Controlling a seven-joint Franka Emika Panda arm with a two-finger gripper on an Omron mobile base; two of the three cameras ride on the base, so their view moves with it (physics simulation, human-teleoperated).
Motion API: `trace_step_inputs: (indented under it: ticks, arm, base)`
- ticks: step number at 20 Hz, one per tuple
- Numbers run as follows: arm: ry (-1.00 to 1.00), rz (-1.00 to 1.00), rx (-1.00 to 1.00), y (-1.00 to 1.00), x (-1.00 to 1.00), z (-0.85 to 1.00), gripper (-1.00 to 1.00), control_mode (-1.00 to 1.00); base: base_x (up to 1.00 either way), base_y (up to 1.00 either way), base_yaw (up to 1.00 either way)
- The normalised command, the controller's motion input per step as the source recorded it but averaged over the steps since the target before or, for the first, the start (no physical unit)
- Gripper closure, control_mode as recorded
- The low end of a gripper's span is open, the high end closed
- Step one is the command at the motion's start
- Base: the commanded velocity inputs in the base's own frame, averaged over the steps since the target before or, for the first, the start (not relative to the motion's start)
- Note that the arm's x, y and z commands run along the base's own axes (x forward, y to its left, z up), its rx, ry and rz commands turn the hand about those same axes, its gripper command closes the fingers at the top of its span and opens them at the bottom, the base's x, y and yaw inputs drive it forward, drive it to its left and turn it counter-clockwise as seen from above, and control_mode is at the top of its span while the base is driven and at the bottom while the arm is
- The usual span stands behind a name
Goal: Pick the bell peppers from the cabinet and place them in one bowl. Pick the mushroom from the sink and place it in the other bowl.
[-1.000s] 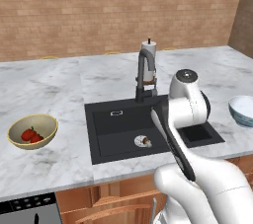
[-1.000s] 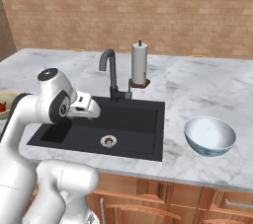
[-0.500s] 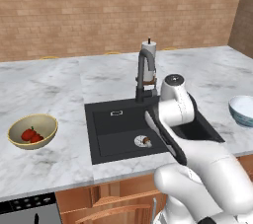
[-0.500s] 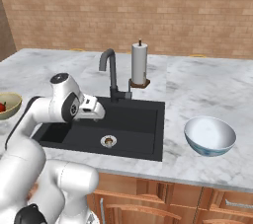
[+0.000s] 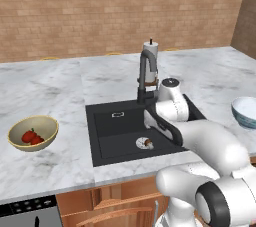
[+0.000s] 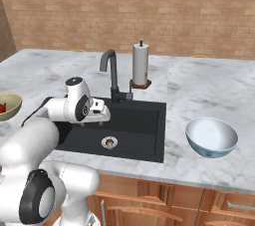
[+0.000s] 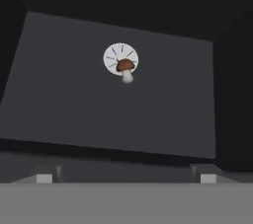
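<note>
While the end effector (image 7: 126,176) hangs wide over the sink (image 7: 74,114), the mushroom (image 7: 125,69) lies just off centre toward twelve o'clock, on the drain (image 7: 112,53). Its stem points toward six.

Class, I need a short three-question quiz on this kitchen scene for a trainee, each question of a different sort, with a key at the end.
1. True or false: the mushroom lies on the drain of the sink.
2. Multiple choice: the peppers are in A) the sink, B) the yellow bowl, C) the white bowl.
3. Fill in: the gripper hangs above the sink with its jaws ____.

Key: 1 true; 2 B; 3 open.
</note>
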Motion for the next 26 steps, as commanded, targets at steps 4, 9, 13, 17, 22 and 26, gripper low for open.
trace_step_inputs:
  ticks: [4, 9, 13, 17, 22, 26]
  arm:
    - [0.03, 0.12, 0.00, 0.00, 0.30, -0.37, -1.00, -1.00]
    - [-0.01, 0.03, 0.00, 0.00, 0.21, -0.43, -1.00, -1.00]
    - [-0.04, 0.01, 0.00, 0.00, 0.23, -0.45, -1.00, -1.00]
    - [-0.08, 0.00, 0.00, 0.00, 0.24, -0.42, -1.00, -1.00]
    - [-0.11, 0.00, 0.00, -0.04, 0.28, -0.41, -1.00, -1.00]
    - [-0.11, 0.00, 0.00, -0.05, 0.33, -0.37, -1.00, -1.00]
  base:
    - [0.00, 0.00, 0.00]
    - [0.00, 0.00, 0.00]
    - [0.00, 0.00, 0.00]
    - [0.00, 0.00, 0.00]
    - [0.00, 0.00, 0.00]
    - [0.00, 0.00, 0.00]
